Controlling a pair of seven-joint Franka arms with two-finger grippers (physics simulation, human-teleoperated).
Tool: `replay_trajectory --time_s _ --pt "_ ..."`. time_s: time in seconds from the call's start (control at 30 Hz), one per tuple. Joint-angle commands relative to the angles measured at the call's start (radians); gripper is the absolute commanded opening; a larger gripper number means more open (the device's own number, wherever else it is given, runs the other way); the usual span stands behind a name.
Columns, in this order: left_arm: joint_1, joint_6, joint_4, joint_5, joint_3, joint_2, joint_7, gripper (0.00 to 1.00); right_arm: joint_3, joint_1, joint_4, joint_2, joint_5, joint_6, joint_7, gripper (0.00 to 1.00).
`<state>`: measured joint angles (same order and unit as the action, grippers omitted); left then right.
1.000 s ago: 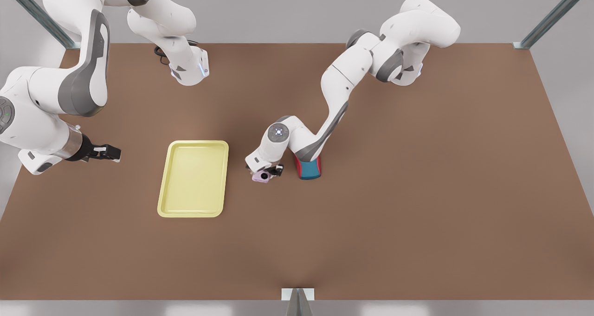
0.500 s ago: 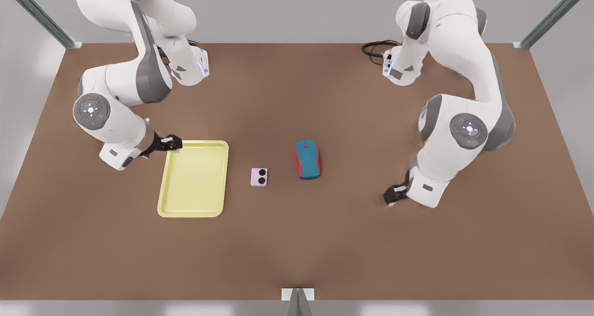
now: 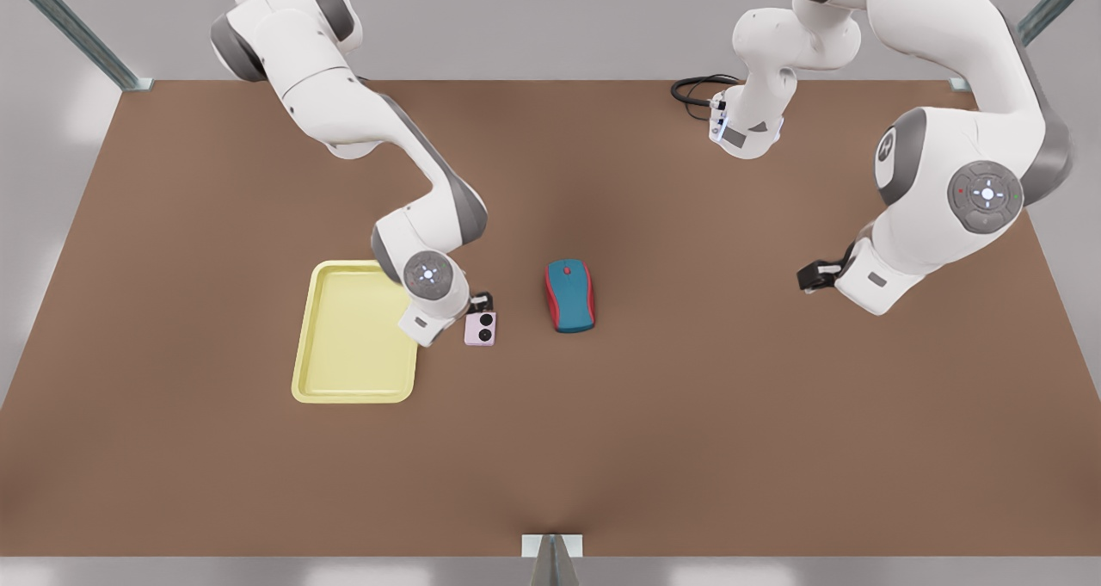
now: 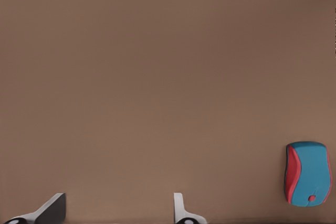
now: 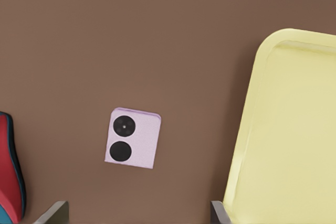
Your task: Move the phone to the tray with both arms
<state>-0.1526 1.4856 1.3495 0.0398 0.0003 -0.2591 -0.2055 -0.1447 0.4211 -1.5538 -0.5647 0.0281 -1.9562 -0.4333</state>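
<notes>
**A:** Where is the phone (image 3: 480, 329) lying?

**B:** It is lying flat on the brown worktop (image 3: 688, 414), with its two black circles facing up. It is sitting between the yellow tray (image 3: 353, 354) and the blue-and-red mouse (image 3: 569, 296). It is just beside the tray but not touching it, and nothing is lying in the tray.

**A:** Which arm is reaching for it?

**B:** The right one, on the front view's left. The right end effector (image 3: 482, 299) is hanging just over the phone's far edge. In the right wrist view its two fingers are standing wide apart, and they are not holding anything.

**A:** And the other arm?

**B:** It is waiting. The left end effector (image 3: 810, 276) is hanging well away on the front view's right, far from the mouse. In the left wrist view its fingers (image 4: 51, 209) are standing wide apart too, over bare worktop, and they are holding nothing.
</notes>
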Motion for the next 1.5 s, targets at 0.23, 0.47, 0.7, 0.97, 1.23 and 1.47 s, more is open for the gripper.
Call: replay_trajectory --time_s 0.23,0.47,0.7,0.97,1.23,1.47 --pt "0.002 0.03 -0.001 -0.028 0.007 -0.031 0.342 1.0 0.004 0.03 -0.011 -0.121 0.004 -0.349 -0.441 1.0" --pt "0.002 0.041 -0.001 -0.029 0.007 -0.045 0.342 1.0 0.008 0.027 -0.097 -0.139 0.039 -0.437 -0.424 1.0" --pt "0.002 0.044 -0.001 -0.029 0.007 -0.048 0.344 1.0 0.011 0.025 -0.095 -0.172 0.053 -0.469 -0.421 1.0" --pt "0.002 0.042 -0.001 -0.029 0.007 -0.054 0.342 1.0 0.023 0.021 -0.1 -0.19 0.058 -0.477 -0.386 1.0" --pt "0.002 0.042 -0.001 -0.028 0.007 -0.054 0.342 1.0 0.023 0.033 -0.189 -0.15 0.056 -0.518 -0.387 1.0" --pt "0.004 0.042 -0.001 -0.029 0.021 -0.054 0.344 1.0 0.02 0.056 -0.207 -0.135 0.05 -0.515 -0.395 1.0"
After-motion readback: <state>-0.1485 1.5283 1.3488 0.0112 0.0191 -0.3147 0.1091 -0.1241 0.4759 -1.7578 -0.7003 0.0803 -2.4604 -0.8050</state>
